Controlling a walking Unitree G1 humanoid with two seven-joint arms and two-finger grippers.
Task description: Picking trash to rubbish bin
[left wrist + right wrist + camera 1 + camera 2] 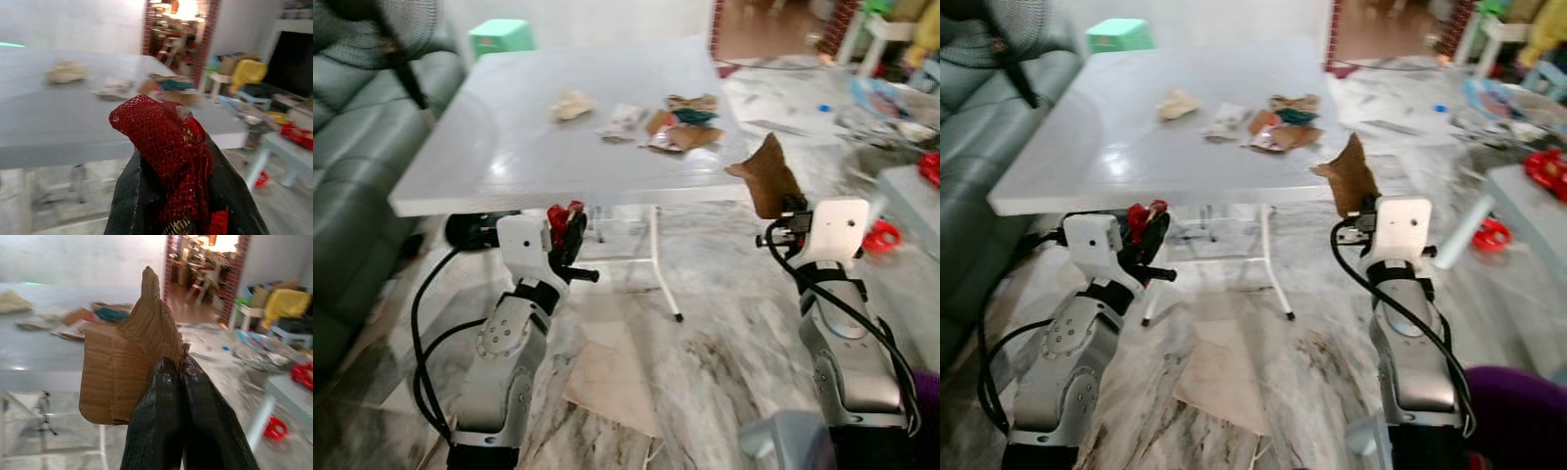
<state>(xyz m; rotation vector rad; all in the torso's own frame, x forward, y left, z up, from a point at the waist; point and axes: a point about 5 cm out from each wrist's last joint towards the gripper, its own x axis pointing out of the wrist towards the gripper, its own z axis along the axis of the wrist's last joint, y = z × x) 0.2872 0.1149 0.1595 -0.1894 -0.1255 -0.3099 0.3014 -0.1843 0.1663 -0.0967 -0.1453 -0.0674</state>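
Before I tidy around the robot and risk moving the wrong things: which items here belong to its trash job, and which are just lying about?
Part of the job:
- red mesh scrap in the left gripper
- cardboard piece in the right gripper
- scraps and crumpled paper on the white table

Lying about:
- green stool
- sofa
- red toy on the floor

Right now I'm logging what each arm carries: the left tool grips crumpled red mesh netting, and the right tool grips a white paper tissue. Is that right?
Not quite. The left tool does grip the crumpled red mesh netting, but the right tool grips a torn piece of brown corrugated cardboard, not a white paper tissue. The right wrist view shows it clearly.
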